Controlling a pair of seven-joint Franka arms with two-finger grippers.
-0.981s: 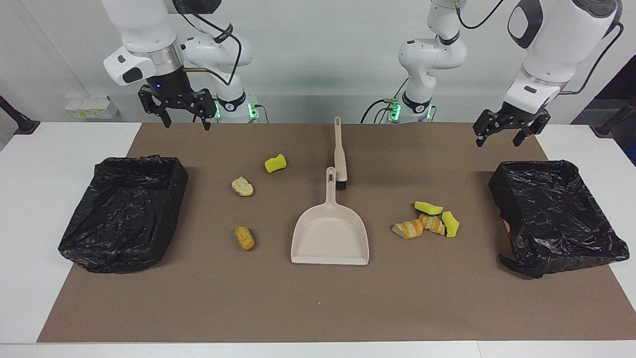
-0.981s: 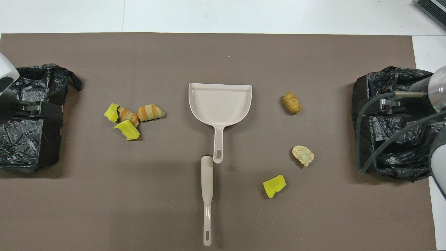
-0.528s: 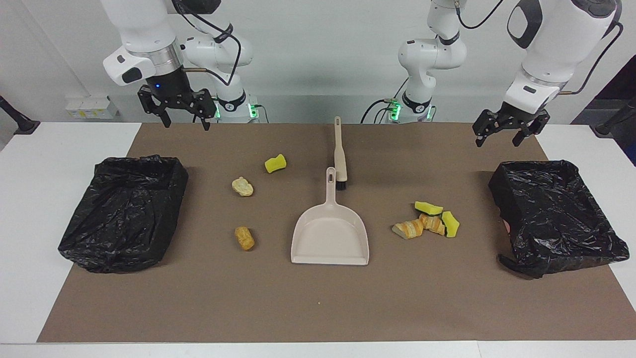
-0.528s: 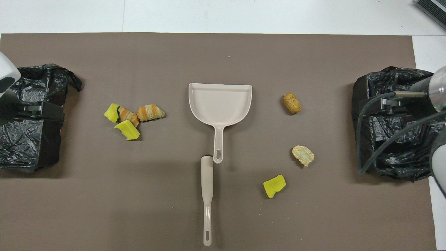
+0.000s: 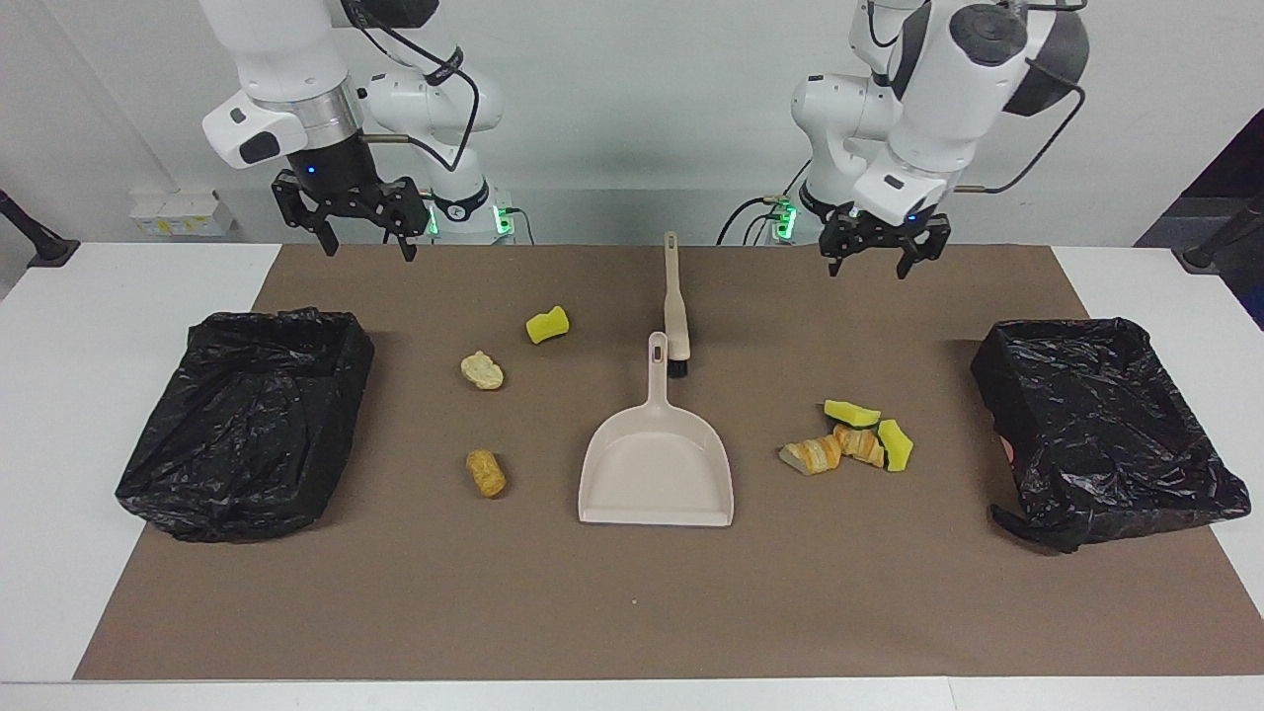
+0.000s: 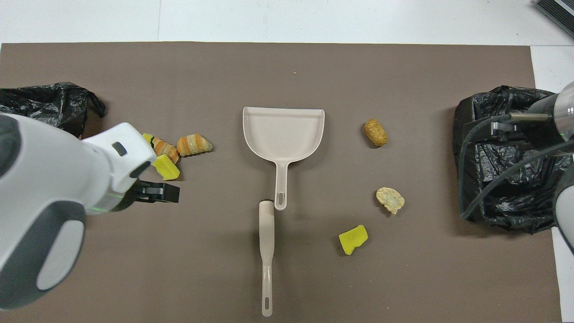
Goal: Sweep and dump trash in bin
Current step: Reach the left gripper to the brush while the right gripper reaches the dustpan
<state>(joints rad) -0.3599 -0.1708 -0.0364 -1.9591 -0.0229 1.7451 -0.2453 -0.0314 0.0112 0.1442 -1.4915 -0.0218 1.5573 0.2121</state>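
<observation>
Bin, lined in black plastic, sits at the right arm's end of the brown mat. Right gripper hangs empty with its fingers spread, over that bin. Three pieces of trash lie apart toward that end: a yellow sponge, a pale lump and a brown lump. The dustpan rests mid-mat, the brush just beside its handle. Four more trash pieces cluster toward the left arm's end. Left gripper hangs empty, fingers apart, above the mat between brush and second bin.
</observation>
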